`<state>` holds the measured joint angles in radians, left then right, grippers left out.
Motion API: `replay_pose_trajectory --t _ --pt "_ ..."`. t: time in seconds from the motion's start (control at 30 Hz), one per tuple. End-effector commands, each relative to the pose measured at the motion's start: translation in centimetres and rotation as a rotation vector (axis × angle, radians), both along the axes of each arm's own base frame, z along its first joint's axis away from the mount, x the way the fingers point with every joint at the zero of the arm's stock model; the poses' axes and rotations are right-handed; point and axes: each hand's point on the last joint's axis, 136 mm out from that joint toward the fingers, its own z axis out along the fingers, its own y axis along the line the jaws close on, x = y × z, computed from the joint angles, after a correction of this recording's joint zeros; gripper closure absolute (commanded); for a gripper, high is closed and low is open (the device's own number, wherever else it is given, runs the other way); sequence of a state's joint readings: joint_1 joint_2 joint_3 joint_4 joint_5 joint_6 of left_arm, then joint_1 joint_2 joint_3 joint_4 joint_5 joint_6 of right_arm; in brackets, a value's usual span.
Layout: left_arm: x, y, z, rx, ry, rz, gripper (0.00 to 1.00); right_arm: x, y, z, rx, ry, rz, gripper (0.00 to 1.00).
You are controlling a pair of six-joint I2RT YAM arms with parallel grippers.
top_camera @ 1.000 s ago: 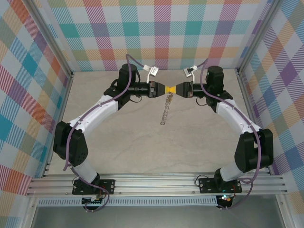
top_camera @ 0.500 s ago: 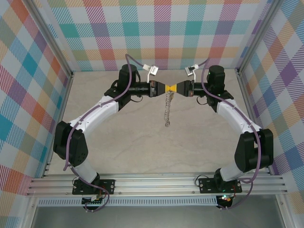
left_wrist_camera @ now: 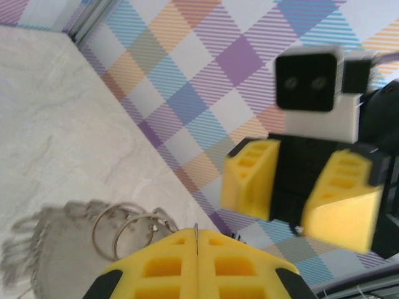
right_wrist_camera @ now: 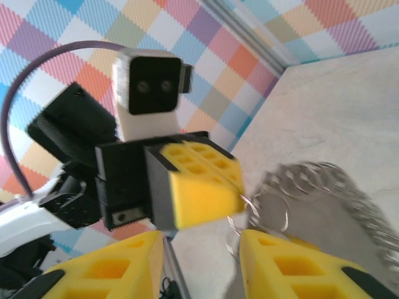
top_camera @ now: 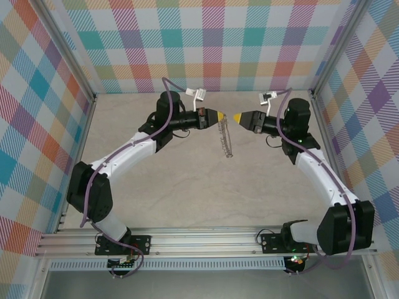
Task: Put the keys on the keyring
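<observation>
Marble-patterned tabletop (top_camera: 174, 180), enclosed by plaid walls (top_camera: 212, 37).

Item: keyring (top_camera: 225, 138). Silver-grey chain-like loop, hanging limp over the far middle of the table. Small wire rings cluster at its top end, which is pinched at the tip of the left gripper (top_camera: 217, 115).

Left gripper: at the keyring's top, on its left side. Yellow fingers pressed flat together, a thin sliver of metal showing at their seam.

Right gripper (top_camera: 237, 117): just right of the keyring's top, facing the left gripper and clear of the metal, jaws spread apart.

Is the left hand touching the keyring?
Touching. The left wrist view shows the keyring running straight into the shut tips of the left hand.
</observation>
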<state>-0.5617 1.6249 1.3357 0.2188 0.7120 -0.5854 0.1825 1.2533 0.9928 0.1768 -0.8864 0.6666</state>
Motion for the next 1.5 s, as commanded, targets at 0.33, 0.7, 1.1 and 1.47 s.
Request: replay_pose_trajectory --t 0.33,0.7,1.1,1.47 --pt "-2.1 0.2 6.1 -0.113 -0.127 -0.033 1.00 -0.7 0.6 -2.2 -0.033 -0.040 0.028 0.49" --pt "-2.3 -0.4 6.3 -0.116 -0.128 -0.060 1.00 -0.6 2.5 -0.6 -0.032 -0.090 0.072 0.47" --pt "-2.3 -0.6 6.2 -0.121 -0.127 -0.057 1.00 -0.7 3.8 -0.9 -0.032 -0.084 0.115 0.70" --pt "-1.8 0.1 6.8 -0.142 -0.137 0.006 1.00 -2.1 3.9 -1.1 -0.032 -0.071 0.129 1.00"
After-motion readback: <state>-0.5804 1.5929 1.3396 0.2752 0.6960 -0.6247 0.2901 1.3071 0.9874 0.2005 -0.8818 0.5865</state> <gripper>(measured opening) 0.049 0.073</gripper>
